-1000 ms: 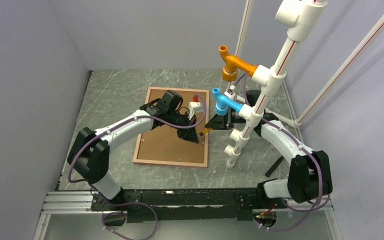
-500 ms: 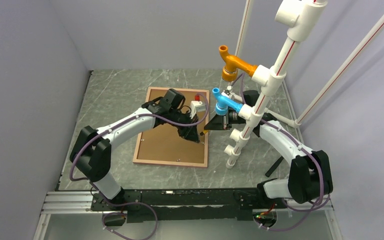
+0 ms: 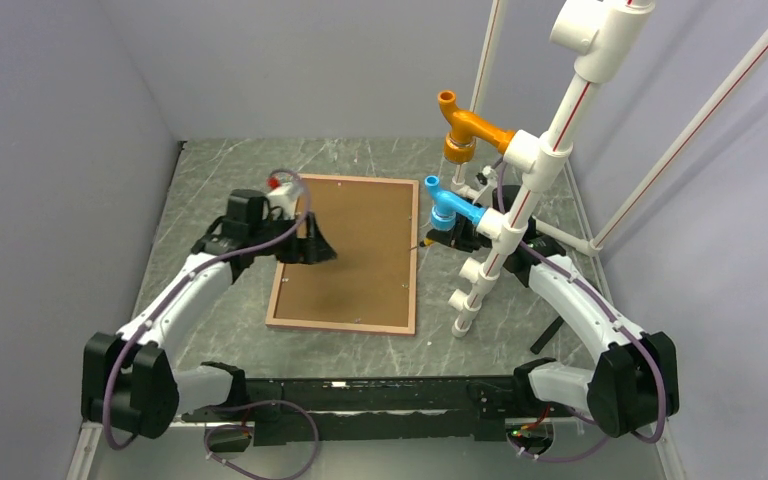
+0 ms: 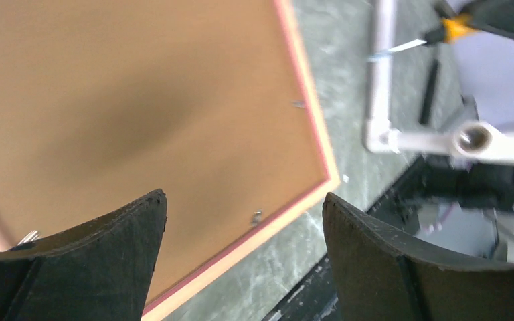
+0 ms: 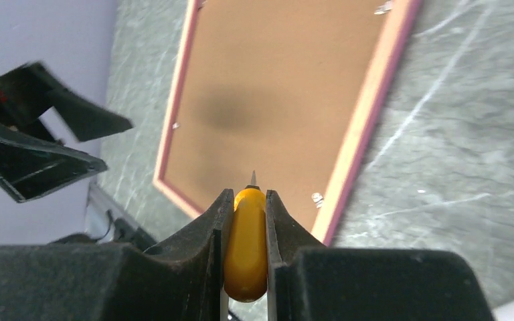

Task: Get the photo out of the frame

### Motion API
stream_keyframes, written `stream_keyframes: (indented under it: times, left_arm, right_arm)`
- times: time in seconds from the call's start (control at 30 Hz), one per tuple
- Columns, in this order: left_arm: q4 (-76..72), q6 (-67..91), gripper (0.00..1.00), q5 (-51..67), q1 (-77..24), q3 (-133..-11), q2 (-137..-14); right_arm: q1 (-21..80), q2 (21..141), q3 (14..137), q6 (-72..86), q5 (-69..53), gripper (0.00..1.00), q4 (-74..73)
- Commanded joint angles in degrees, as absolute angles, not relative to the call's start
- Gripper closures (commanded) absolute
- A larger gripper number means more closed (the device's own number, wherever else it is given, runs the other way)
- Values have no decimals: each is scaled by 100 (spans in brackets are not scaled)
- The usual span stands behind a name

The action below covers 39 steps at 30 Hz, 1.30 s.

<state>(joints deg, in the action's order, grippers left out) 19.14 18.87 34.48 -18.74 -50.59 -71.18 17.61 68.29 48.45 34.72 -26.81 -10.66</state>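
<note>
Brown backing board faces up in the pink frame lying flat on the table, photo hidden beneath, probably thin, light, crease-prone, so take it by an edge once the tabs turn; left gripper spread, empty; right gripper pinches yellow-handled pick.

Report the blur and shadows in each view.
Top external: sharp, evenly lit, faint shadow on the backing board. Left wrist: soft throughout, dark shadow patch mid-board. Right wrist: slightly soft, another shadow patch on the board beyond the orange handle in the right claw.
</note>
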Motion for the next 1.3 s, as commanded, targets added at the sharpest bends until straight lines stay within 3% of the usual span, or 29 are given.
stream_keyframes:
  times: [0.0,0.3,0.53,1.03,1.27]
  left_arm:
    - [2572,2014,9,2620,-928,-4657,-6663]
    - [3183,1660,3,2259,209,-5430,-7805]
    - [3333,1284,7,2168,214,-6279,-9006]
    - [3473,1067,13,1500,245,-6396,-9586]
    - [3381,1144,22,2068,243,-6330,-9903]
  right_arm:
    - [1775,6754,4765,3331,-1389,100,-927]
    - [1956,7157,4937,2729,-245,100,-426]
    - [2122,7911,5575,2337,-69,100,-493]
    - [2703,8760,5956,2014,249,100,-69]
    - [2822,8973,6017,1980,534,100,115]
